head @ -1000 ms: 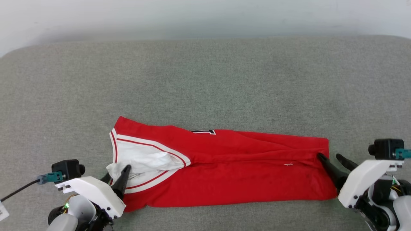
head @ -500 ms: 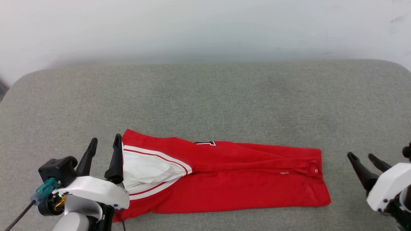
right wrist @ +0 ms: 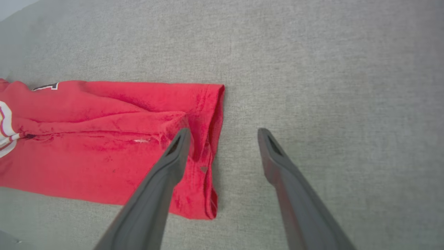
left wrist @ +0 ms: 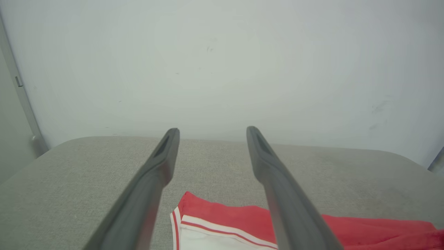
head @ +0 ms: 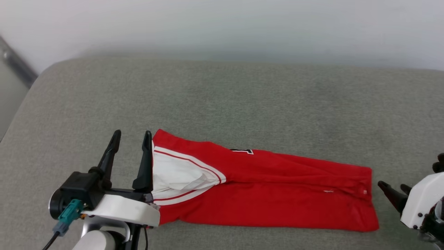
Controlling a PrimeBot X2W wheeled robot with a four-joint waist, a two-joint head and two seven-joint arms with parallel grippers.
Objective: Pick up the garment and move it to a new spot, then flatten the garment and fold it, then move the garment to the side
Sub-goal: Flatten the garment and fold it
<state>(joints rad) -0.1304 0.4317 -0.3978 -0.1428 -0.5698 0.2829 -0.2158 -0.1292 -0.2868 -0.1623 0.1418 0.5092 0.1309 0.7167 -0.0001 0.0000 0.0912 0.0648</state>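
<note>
The garment [head: 270, 194] lies folded into a long red band across the grey cushion [head: 222, 104], its white sleeve with red stripe trim at the left end and a bit of black numeral at its far edge. My left gripper [head: 132, 136] stands open just left of the sleeve end, raised above the cushion, nothing between its fingers. In the left wrist view the garment [left wrist: 222, 217] shows low between the fingers [left wrist: 163, 163]. My right gripper [head: 392, 185] is open just right of the hem end; in the right wrist view its left finger hangs over the garment's hem [right wrist: 104, 139].
A pale wall [head: 222, 24] runs behind the cushion's far edge. A grey vertical strip [head: 15, 64] stands at the far left beside the cushion's rounded corner. Bare cushion stretches behind the garment.
Both grippers moved away from the garment's ends, still open. The left one rose beside the sleeve end, the right one drew off to the right. The camera has shifted too.
</note>
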